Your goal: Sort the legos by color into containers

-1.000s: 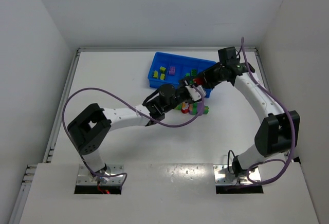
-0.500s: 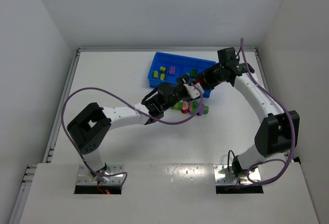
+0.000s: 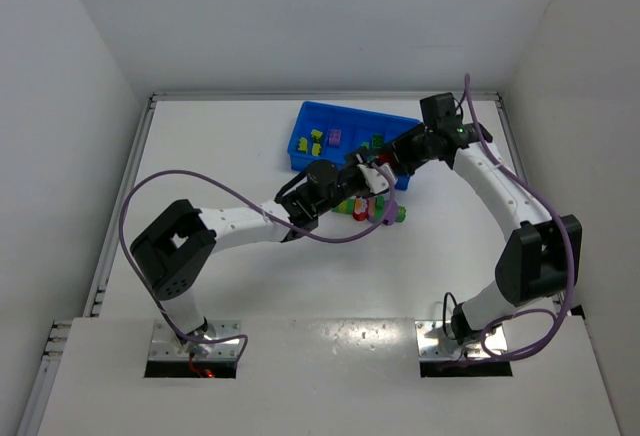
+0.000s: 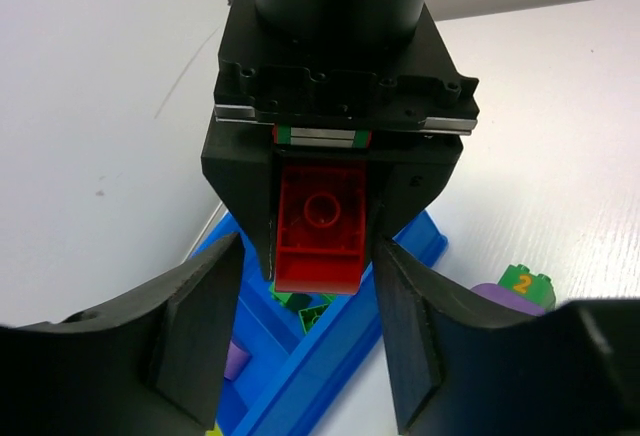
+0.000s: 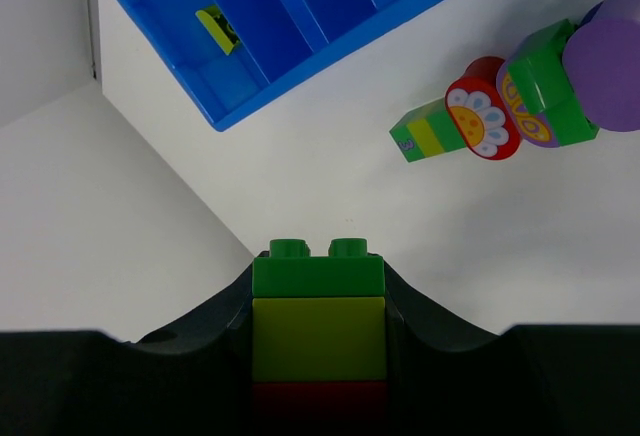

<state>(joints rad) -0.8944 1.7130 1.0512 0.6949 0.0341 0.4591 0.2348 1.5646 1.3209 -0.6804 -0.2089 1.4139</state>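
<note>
White worktop (image 3: 220, 156), white walls. Right jaws: clamped on a green-yellow-red stick (image 5: 318, 321), held above the worktop beside the blue tray (image 5: 290, 16); left jaws: apart, gripping nothing, facing that stick's red end. Loose legos (image 5: 500, 106) lie near the tray; others sit inside it.

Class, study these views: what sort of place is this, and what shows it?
Probably a robotics lab test bench: a white table boxed in by plain walls, a left arm and right arm bolted at its near edge, and a blue tray with toy bricks.
</note>
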